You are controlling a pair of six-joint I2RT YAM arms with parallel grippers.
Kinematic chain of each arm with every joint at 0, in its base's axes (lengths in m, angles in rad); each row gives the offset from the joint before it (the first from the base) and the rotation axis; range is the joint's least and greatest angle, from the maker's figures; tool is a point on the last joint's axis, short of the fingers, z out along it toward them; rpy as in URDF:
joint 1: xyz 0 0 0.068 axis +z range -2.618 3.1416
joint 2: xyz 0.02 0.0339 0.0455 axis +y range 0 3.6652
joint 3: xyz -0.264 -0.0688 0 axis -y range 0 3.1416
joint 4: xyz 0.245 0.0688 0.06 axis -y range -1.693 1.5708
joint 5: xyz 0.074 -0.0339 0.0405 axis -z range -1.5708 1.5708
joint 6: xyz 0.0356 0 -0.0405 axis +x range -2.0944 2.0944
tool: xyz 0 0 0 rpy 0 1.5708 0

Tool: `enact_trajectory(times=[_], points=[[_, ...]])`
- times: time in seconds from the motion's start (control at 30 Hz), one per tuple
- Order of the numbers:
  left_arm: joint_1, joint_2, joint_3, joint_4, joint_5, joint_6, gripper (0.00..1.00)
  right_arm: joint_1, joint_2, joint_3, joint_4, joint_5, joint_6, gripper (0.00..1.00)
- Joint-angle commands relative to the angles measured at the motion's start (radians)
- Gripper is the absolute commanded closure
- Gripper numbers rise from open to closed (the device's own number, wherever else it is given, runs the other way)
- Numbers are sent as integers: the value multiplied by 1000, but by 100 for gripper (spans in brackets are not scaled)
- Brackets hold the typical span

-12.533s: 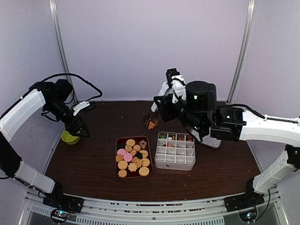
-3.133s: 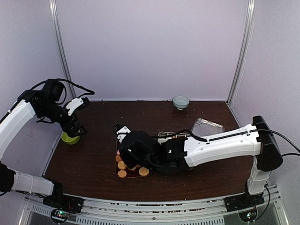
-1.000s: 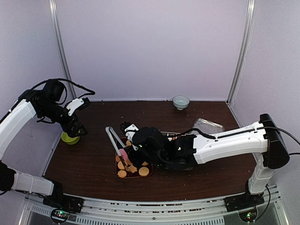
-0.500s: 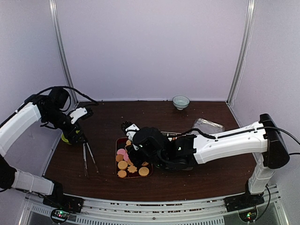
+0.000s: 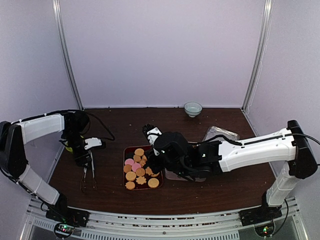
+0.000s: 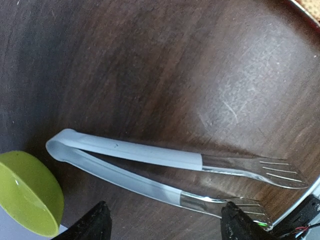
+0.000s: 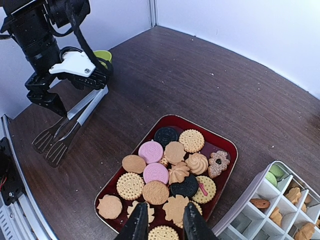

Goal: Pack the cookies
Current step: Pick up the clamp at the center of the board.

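the cookies (image 7: pixel 156 173) lie heaped in a dark red tray (image 7: pixel 227 145) at the middle of the brown table (image 5: pixel 225 195): mostly golden rounds and flower shapes, two pink, two dark brown. a few more sit in the cells of a white divided box (image 7: pixel 242 200) just right of the tray. in the top view the right arm lies across that box and hides nearly all of it.

the right gripper (image 7: pixel 165 225) hangs above the tray. its fingers stand only a little apart, and nothing shows between them.

metal tongs (image 6: pixel 150 165) lie flat on the table left of the tray, apart from it, with their forked tips toward the near edge. the left gripper (image 6: pixel 167 227) hovers right over them. its jaws are spread wide along the tongs' length and grasp nothing. a lime-green bowl (image 6: pixel 27 192) stands beside the tongs' looped end; from above the left arm covers most of it.

at the back a small pale bowl (image 5: pixel 193 108) stands by the wall, and a clear plastic piece (image 5: pixel 220 134) lies beyond the right arm.
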Motion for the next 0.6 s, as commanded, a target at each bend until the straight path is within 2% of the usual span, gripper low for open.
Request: enact_trajectory(times=[0.0,0.27,0.47,0.57], points=[[11,-66,-92,67,-80,-94,24,1,-24,-13,7,35,18,75],[13,5,-139,80,-29,-148,40,2,-17,3,3,46,11,75],[25,113,-102,88,-20,-171,63,3,-48,-27,4,61,14,75],[29,132,-91,81,21,-175,69,3,-49,-27,4,65,12,75]])
